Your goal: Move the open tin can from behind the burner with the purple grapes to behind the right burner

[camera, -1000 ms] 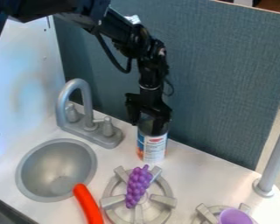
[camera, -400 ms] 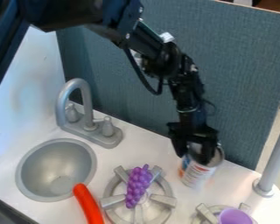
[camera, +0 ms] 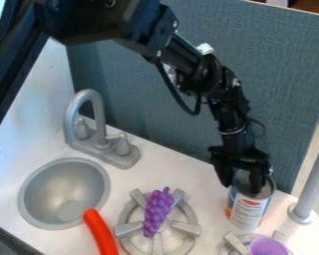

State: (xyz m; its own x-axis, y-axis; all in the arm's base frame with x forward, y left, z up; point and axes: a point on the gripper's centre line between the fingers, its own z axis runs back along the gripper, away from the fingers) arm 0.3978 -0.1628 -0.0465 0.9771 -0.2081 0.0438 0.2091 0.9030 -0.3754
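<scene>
A toy kitchen — silver basin (camera: pixel 39 189), grey faucet (camera: pixel 89 99) and stove burners (camera: pixel 127 228) on a white counter (camera: pixel 175 175)

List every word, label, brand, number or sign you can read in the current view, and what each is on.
No text is legible.
Can at the claw: print on the white label, too small and blurred to quote.
White patch on the arm: any marks are too small to read.
No print made out on the faucet, sink, grapes or purple cup.
</scene>
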